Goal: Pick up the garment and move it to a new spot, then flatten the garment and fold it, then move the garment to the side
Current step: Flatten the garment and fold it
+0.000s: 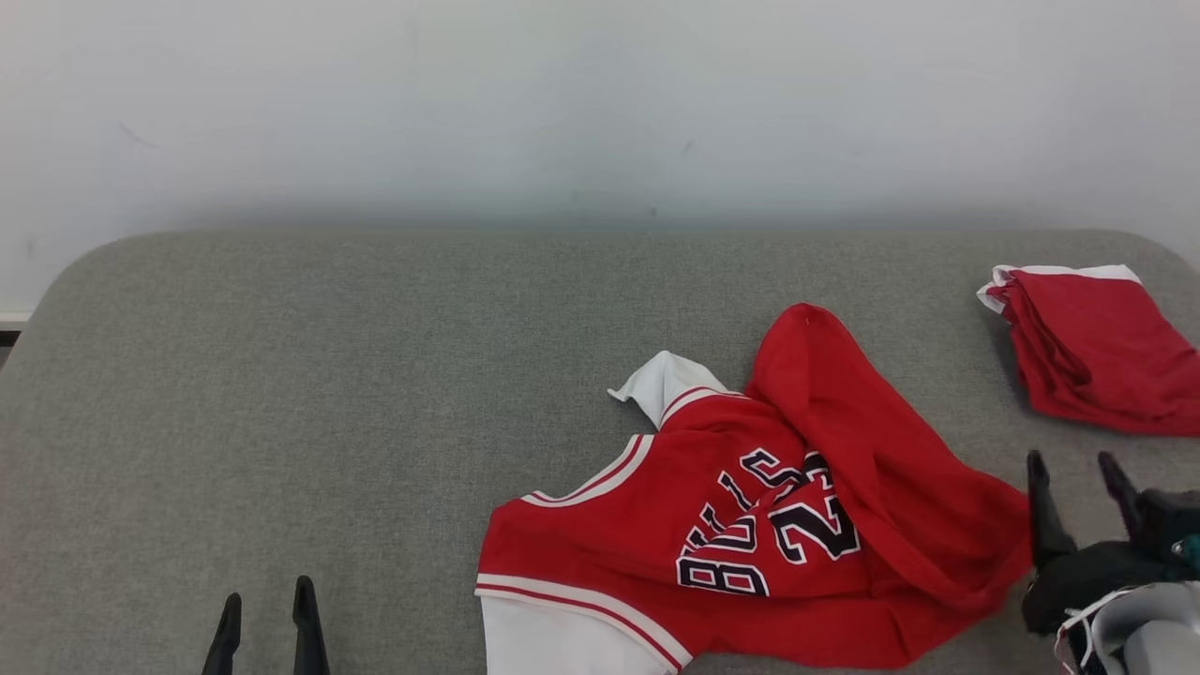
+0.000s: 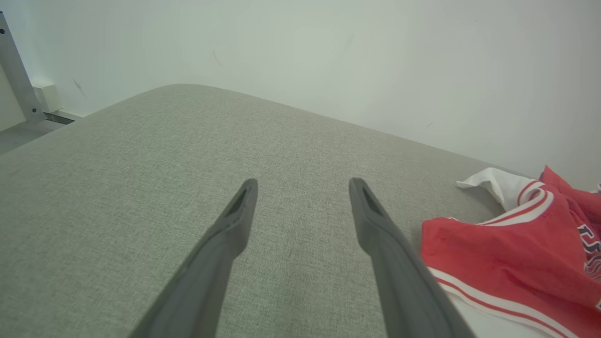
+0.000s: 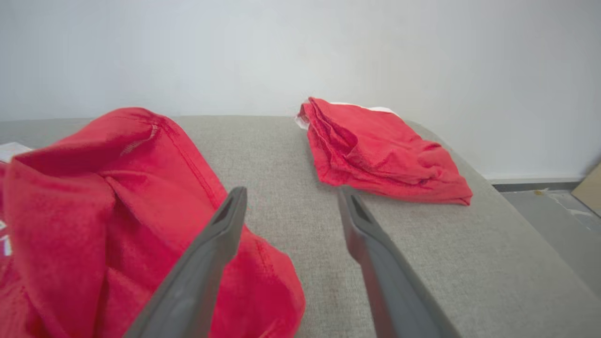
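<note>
Head view, nearest first: my left jaws parted, empty; my right jaws parted, empty, just beside crumpled red-and-white basketball jersey [image 1: 750,525] on grey fabric table [image 1: 281,375]. Light, limp, I judge; I'd pinch its white-trimmed armhole edge. Lettering: "BULLS", "23". Farther: folded red cloth pile [image 1: 1097,352].

Spread right pincer [image 3: 292,192] between crumpled jersey [image 3: 117,188] and seemingly folded red cloth [image 3: 380,150]

Left gripper [image 1: 267,591], right gripper [image 1: 1072,457] — both spread, empty.
</note>
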